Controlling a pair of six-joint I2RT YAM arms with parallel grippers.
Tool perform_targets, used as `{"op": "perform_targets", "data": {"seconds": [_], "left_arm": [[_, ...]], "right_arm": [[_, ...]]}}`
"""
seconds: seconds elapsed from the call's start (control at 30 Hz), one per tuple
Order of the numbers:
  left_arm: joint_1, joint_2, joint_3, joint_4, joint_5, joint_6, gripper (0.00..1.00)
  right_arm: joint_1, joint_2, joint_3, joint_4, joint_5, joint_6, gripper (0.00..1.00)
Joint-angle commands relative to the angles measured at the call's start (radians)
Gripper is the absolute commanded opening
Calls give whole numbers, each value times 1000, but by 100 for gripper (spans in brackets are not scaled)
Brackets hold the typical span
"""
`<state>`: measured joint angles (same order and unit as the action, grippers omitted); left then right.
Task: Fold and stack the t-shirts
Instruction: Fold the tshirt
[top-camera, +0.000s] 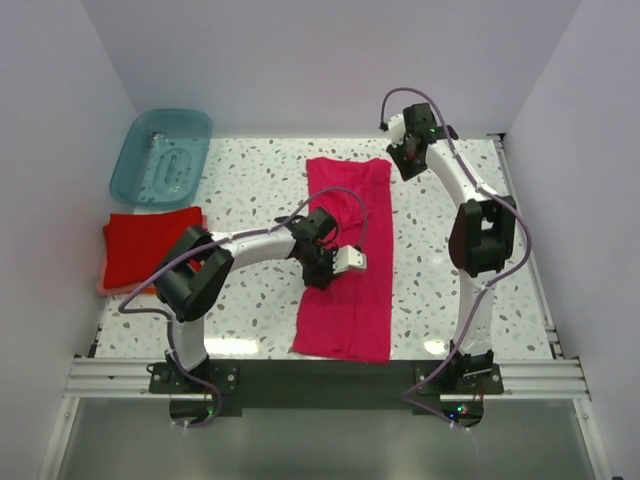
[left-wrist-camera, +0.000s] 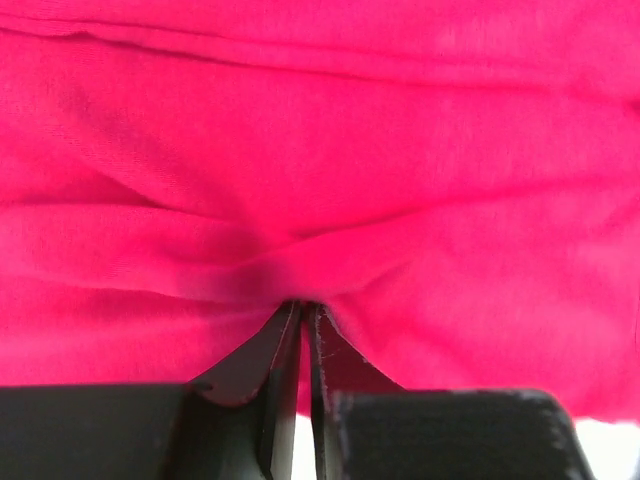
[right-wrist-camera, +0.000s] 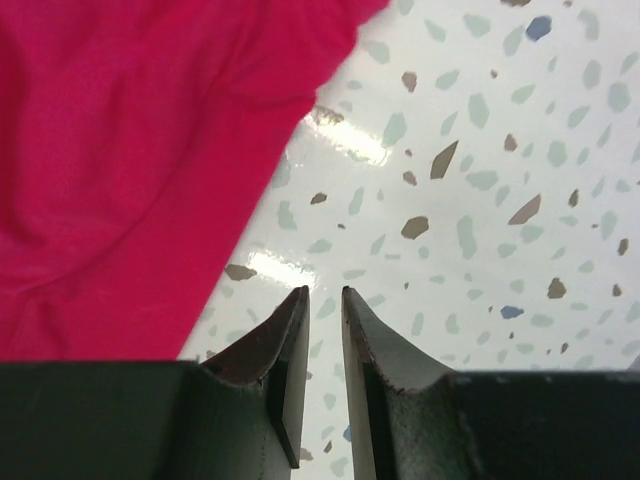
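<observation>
The magenta-pink t-shirt (top-camera: 345, 295) lies folded into a long strip down the middle of the table. My left gripper (top-camera: 320, 262) sits on the strip's left edge and is shut on a pinch of its cloth (left-wrist-camera: 300, 150), which bunches at the fingertips (left-wrist-camera: 303, 305). My right gripper (top-camera: 407, 165) hovers beside the shirt's far right corner (right-wrist-camera: 120, 150). Its jaws are almost together with a narrow gap, over bare table (right-wrist-camera: 324, 292), and hold nothing. A red folded shirt (top-camera: 152, 243) lies at the left on an orange one (top-camera: 104, 288), of which only the edge shows.
A translucent teal tub (top-camera: 160, 155) stands at the back left corner. The white speckled tabletop (top-camera: 440, 290) runs to walls on three sides. A metal rail (top-camera: 320, 375) with the arm bases lines the near edge.
</observation>
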<state>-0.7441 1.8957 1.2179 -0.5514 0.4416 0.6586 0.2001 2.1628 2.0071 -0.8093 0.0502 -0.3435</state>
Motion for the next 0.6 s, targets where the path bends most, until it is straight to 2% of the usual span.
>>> {"op": "perform_targets", "data": {"seconds": [0.0, 0.07, 0.2, 0.27, 0.4, 0.47, 0.57], "left_arm": [[-5, -59, -31, -87, 97, -85, 14], [26, -79, -3, -65, 98, -134, 18], [191, -75, 158, 48, 132, -273, 24], [244, -29, 246, 105, 128, -344, 24], [287, 119, 420, 71, 117, -422, 20], [301, 173, 463, 62, 138, -494, 18], [319, 238, 471, 70, 163, -559, 15]], "right_arm": [[-19, -86, -24, -73, -71, 37, 23], [-19, -93, -39, -85, -114, 47, 22], [-16, -104, -76, -77, -229, 104, 18], [-13, -78, -65, -88, -276, 123, 17], [-2, -6, -8, -149, -314, 155, 6], [4, 9, -2, -154, -313, 161, 1], [27, 17, -24, -171, -311, 150, 0]]}}
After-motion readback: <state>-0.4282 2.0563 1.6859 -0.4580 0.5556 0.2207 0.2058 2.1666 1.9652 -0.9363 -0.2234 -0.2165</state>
